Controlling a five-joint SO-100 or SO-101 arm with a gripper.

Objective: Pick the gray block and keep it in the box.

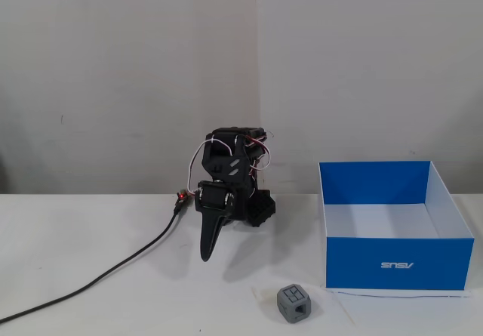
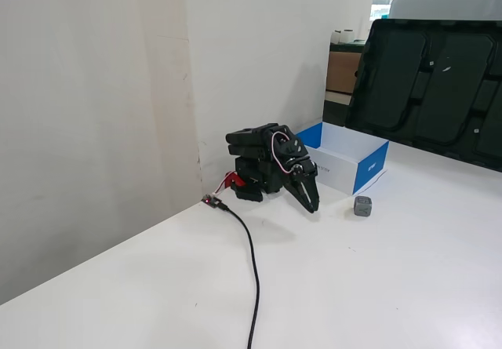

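The gray block is a small rounded cube with dark cut-outs. It sits on the white table just in front of the box's front left corner; it also shows in the other fixed view. The box is bright blue with a white inside and looks empty; it also shows in the other fixed view. The black arm is folded at the back of the table. My gripper points down with its jaws shut and empty, well left of the block. It also shows in the other fixed view.
A black cable runs from the arm's base across the table to the front left. A wall stands right behind the arm. A large black tray leans at the far side of the table in a fixed view.
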